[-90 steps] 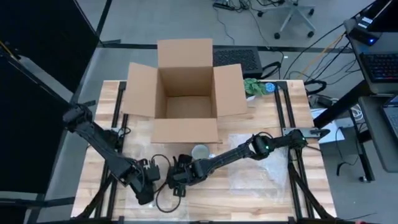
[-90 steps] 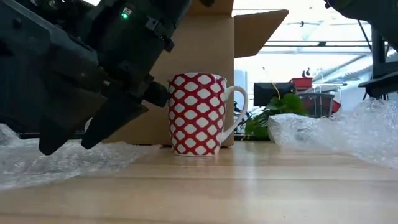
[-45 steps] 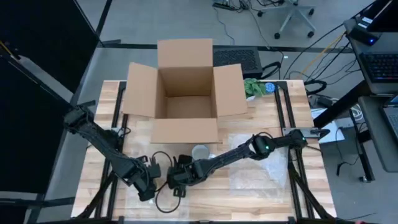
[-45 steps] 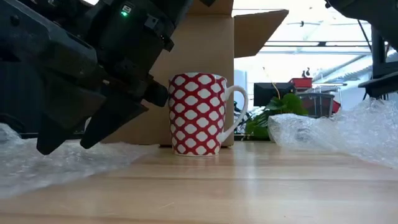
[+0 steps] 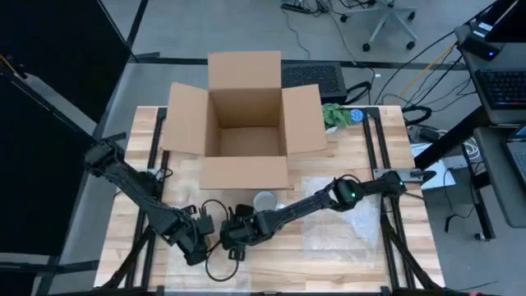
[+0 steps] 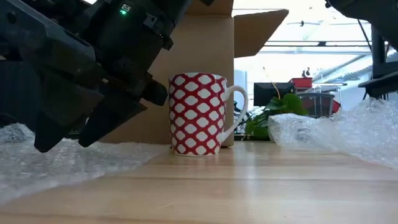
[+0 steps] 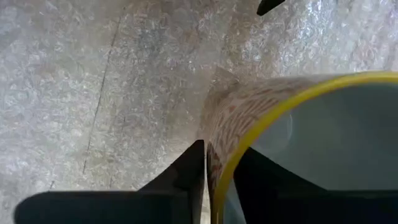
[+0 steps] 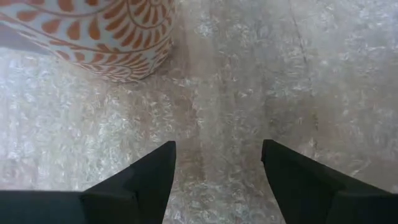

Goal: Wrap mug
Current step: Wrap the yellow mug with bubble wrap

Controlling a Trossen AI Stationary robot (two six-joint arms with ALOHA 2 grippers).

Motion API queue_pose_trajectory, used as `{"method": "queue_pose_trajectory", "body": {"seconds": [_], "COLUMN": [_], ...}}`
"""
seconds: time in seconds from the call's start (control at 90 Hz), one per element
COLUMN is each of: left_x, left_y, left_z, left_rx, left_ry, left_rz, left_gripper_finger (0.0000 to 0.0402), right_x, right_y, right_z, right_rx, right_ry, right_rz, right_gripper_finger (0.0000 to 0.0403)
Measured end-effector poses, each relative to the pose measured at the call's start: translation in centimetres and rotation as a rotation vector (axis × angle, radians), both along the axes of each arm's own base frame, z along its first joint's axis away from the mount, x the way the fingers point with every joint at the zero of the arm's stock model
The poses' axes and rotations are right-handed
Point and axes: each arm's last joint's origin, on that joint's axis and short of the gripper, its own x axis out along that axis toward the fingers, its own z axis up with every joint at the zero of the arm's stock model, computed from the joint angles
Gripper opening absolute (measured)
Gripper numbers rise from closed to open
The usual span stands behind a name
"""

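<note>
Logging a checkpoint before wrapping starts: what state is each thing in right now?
cardboard box: open, flaps spread.
red-and-white mug: upright, unwrapped.
orange-patterned mug: unwrapped, on bubble wrap, rim gripped.
bubble wrap: spread on table.
left gripper: shut on orange-patterned mug.
right gripper: open.

Wooden table [image 5: 386,271], open cardboard box [image 5: 244,123] at twelve o'clock, red-patterned mug [image 6: 198,114] centred, bubble wrap [image 5: 337,220] at four o'clock.

The orange-patterned mug [image 8: 93,37] is cut off by the right wrist view's edge. From overhead it's hidden between both arms, too small to make out.
</note>
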Motion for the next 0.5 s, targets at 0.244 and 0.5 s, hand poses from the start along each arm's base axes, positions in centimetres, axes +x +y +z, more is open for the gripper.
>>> {"method": "queue_pose_trajectory", "body": {"seconds": [0.244,0.5], "left_x": [-0.4,-0.9], "left_y": [0.3,0.8], "left_z": [1.0,2.6], "left_rx": [-0.039,-0.068], "left_ry": [-0.016,-0.071], "left_rz": [-0.005,-0.033], "left_gripper_finger": [0.0129,0.0137], "right_x": [0.0,-0.1], "right_y": [0.0,0.2], "right_z": [0.0,0.0], "right_rx": [0.000,0.025], "right_ry": [0.000,0.008], "right_rz": [0.001,0.014], "right_gripper_finger": [0.0224,0.0224]}}
